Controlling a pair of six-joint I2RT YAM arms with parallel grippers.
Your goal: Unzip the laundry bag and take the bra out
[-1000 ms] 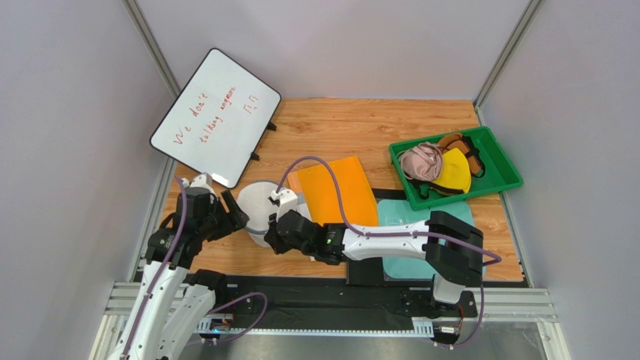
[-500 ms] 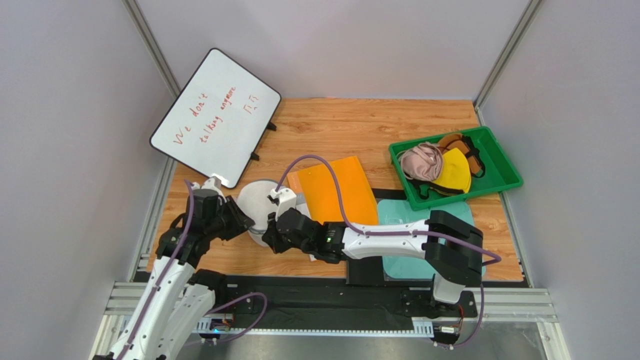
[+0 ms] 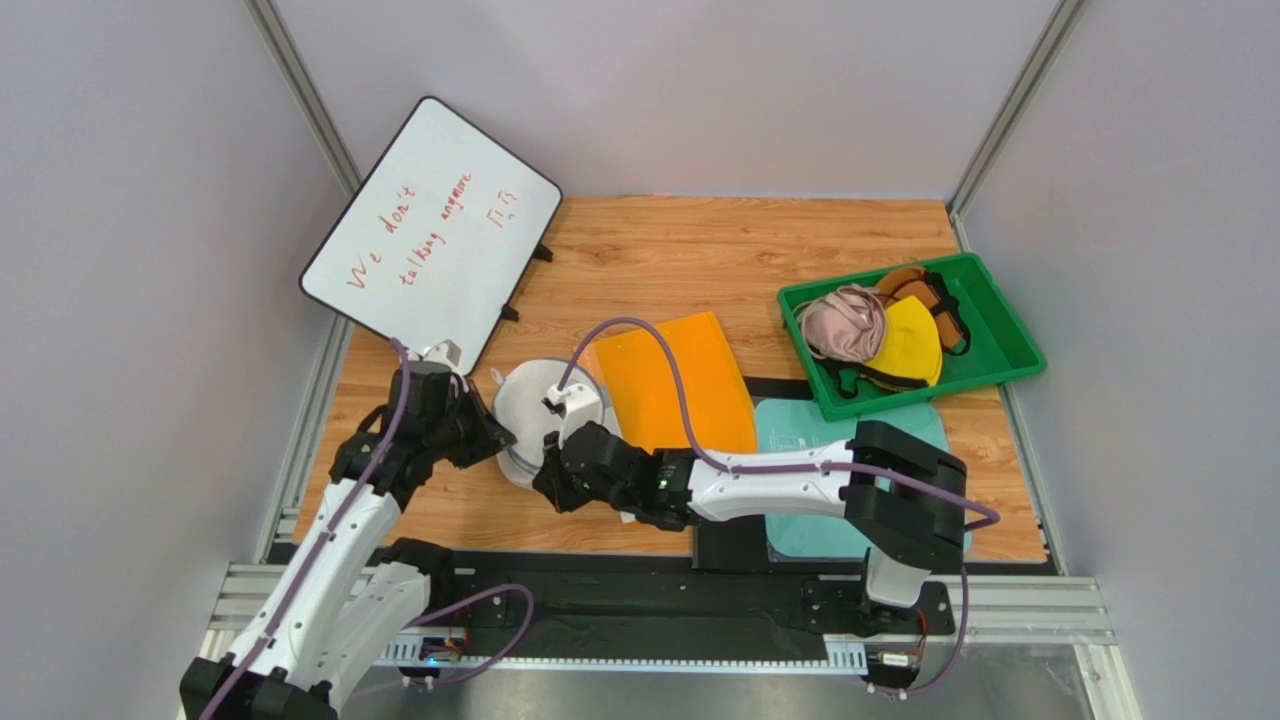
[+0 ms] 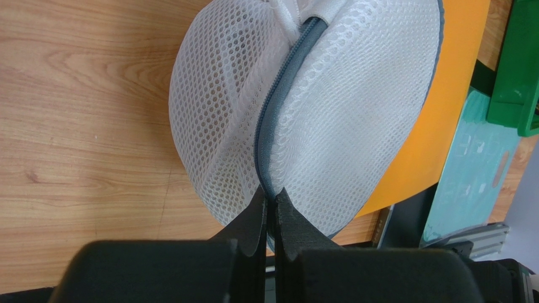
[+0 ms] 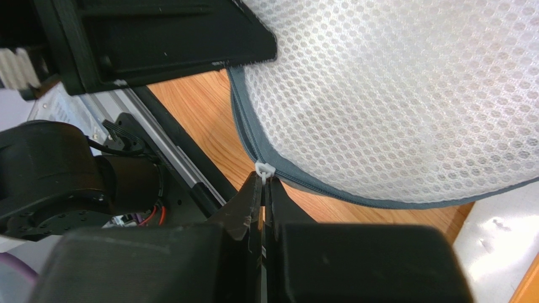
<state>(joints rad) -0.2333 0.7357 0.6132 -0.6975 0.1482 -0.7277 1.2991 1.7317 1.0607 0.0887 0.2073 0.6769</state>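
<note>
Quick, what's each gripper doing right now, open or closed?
Left gripper: closed, pinching the laundry bag at its zipper seam.
Right gripper: closed on the white pull tab at the bag's rim.

bright even light, soft faint shadows, wrist views sharp

One laundry bag [image 3: 529,402], two claws [image 4: 269,211] [image 5: 262,189], one tray [image 3: 932,386]

The laundry bag [image 4: 354,95] is white mesh cloth with a grey fabric zipper band [image 4: 266,136]. The bench [image 4: 82,126] is smooth grained wood. The left claw [image 4: 271,199] and right claw [image 5: 264,184] look matt black plastic.
</note>
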